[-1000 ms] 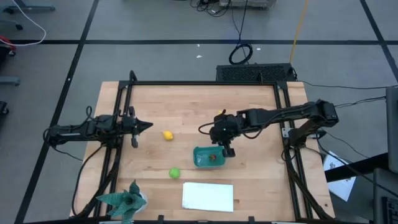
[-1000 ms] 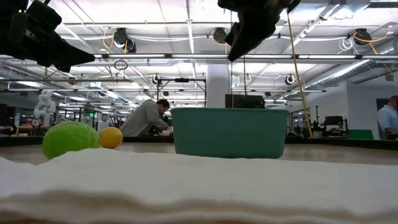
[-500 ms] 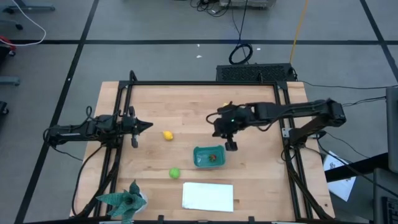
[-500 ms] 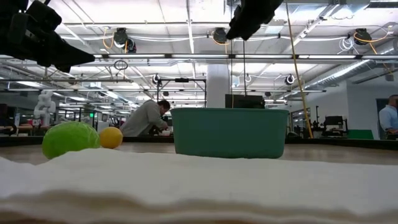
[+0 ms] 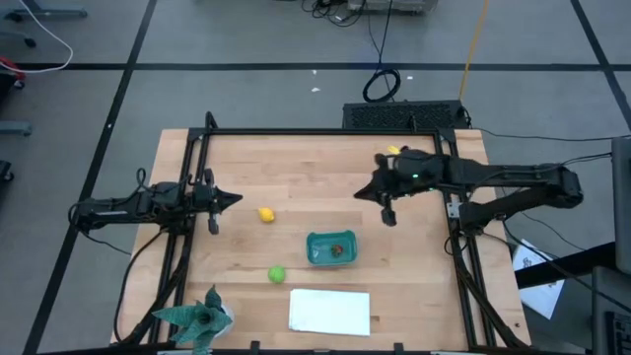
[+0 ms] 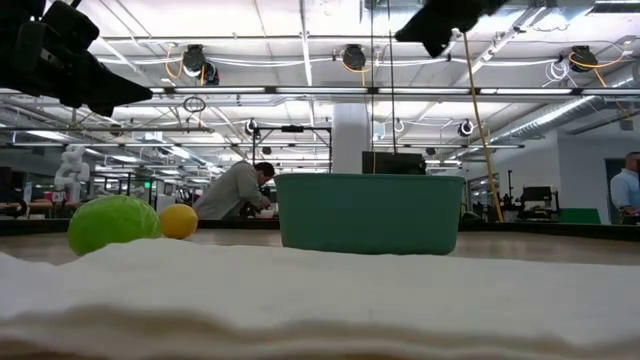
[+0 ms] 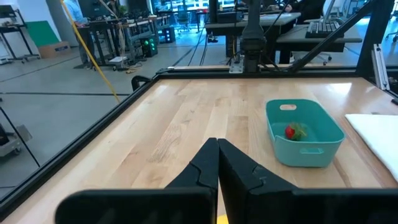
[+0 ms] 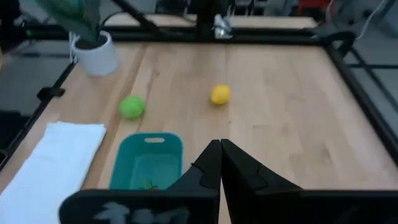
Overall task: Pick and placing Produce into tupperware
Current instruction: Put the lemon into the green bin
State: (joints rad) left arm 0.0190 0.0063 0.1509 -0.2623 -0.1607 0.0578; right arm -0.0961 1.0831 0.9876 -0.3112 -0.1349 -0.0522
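Note:
The teal tupperware (image 5: 330, 248) stands on the table right of centre, and the tiny red fruit (image 7: 291, 131) lies on its floor. The yellow lemon (image 5: 266, 214) and the round green fruit (image 5: 277, 274) rest on the wood to the tub's left. My right gripper (image 5: 359, 193) hangs shut and empty, high above the table, beyond the tub toward the far right. My left gripper (image 5: 235, 198) waits shut and empty at the left side, left of the lemon. In the right wrist view the tub (image 8: 147, 163), green fruit (image 8: 131, 106) and lemon (image 8: 219, 94) lie ahead of the shut fingers (image 8: 211, 163).
A flat white sheet (image 5: 329, 311) lies near the front edge, just before the tub. A teal spiky leafy plant (image 5: 197, 318) in a white pot (image 8: 96, 56) stands at the near left corner. A black frame rail (image 5: 315, 132) runs around the table. People show in the room behind.
My right gripper has risen from just above the tupperware and drawn back toward the table's far right, tipping up nearer to level. It has stayed shut. The red fruit lies still in the tub.

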